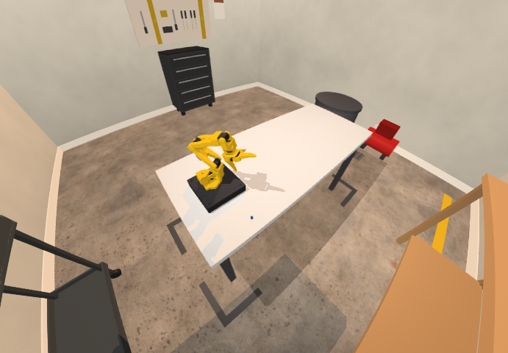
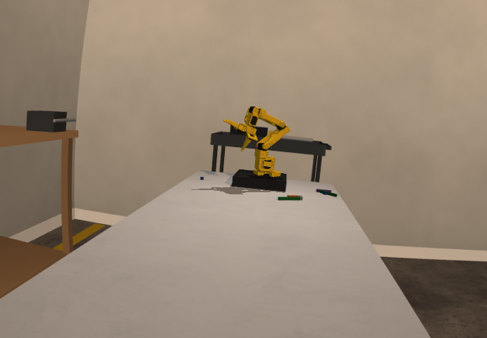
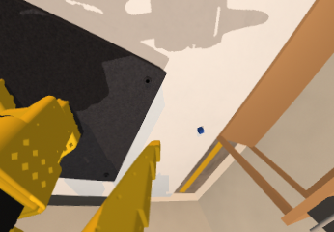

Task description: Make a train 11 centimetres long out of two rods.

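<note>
The small yellow five-joint arm (image 1: 212, 156) stood folded on its flat black base block (image 1: 232, 195), near one short end of the long white bench (image 1: 304, 149). And what a crouch it was: the lower link leaned back from the shoulder, the elbow sat below the wrist, and the forearm swung up and forward again, so the whole thing read as a tight zigzag from the exterior view (image 2: 266, 137).

Out at the end, the tool (image 1: 243, 157) hung in the air well above the bench top, wide open, nothing between its jaws. In the exterior view the tool (image 2: 239, 133) showed its two yellow prongs spread apart, one reaching out level, the other angling downward. From the wrist camera, the pointed yellow jaw filled the lower frame, the base block's corner sat behind it, and the arm's grey shadow spread over the bench beyond.

Now the rods. The tiny blue rod (image 1: 251, 217) lay alone on the bench, off one corner of the base block, and turned up again in the wrist view (image 3: 200, 130) and at the far bench edge in the exterior view (image 2: 201, 178). On the other side of the base block, the long green rod (image 2: 287, 198) lay flat with a short orange rod (image 2: 293, 196) right alongside it. Further out sat a second small cluster, a purple rod (image 2: 323, 190) with another dark green rod (image 2: 330, 194) against it; how they touched was too small to tell.
</note>
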